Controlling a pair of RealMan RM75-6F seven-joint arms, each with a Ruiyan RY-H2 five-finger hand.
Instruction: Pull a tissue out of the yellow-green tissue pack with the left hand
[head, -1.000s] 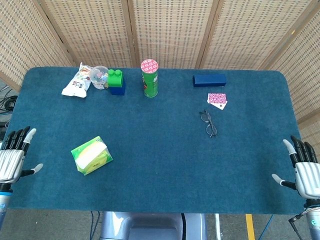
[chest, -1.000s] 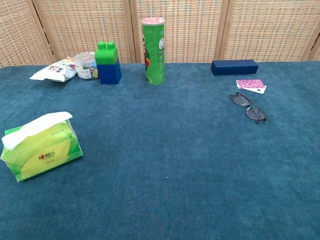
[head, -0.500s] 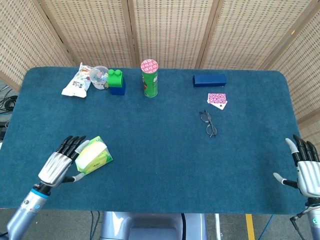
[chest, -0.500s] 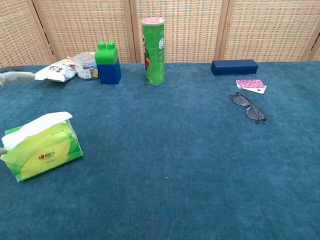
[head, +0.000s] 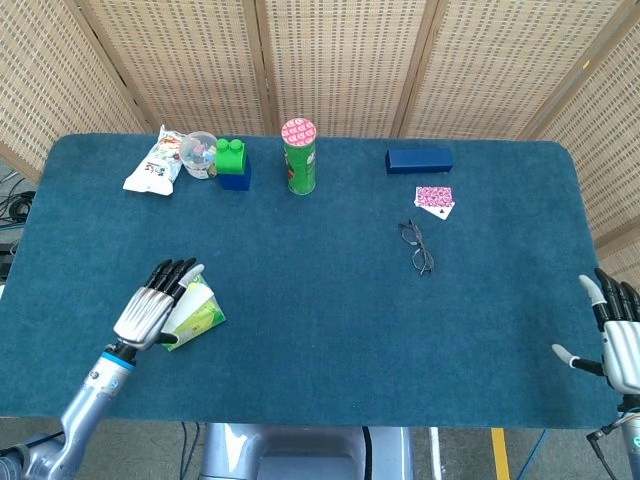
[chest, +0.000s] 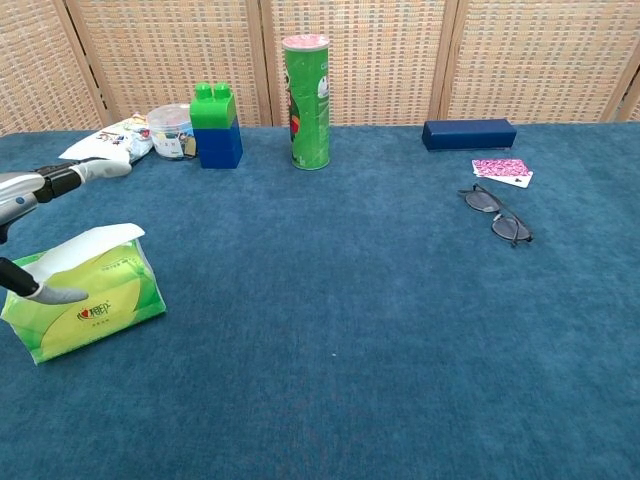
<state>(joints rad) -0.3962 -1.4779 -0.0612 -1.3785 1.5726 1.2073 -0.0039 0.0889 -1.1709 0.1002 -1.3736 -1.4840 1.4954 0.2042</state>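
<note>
Swung in from bench edge: left hand now over the yellow-green tissue pack, fingers spread, thumb at pack's front, holding nothing yet. White tissue sticking up from pack's slot. Risk: light pack may lift or slide w/ the pull, or tissue tears. Right hand far right of pack, open, idle.

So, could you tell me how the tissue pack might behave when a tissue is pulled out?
The tissue pack looks soft and light, so it may lift or slide along. The protruding tissue looks floppy and could tear.
</note>
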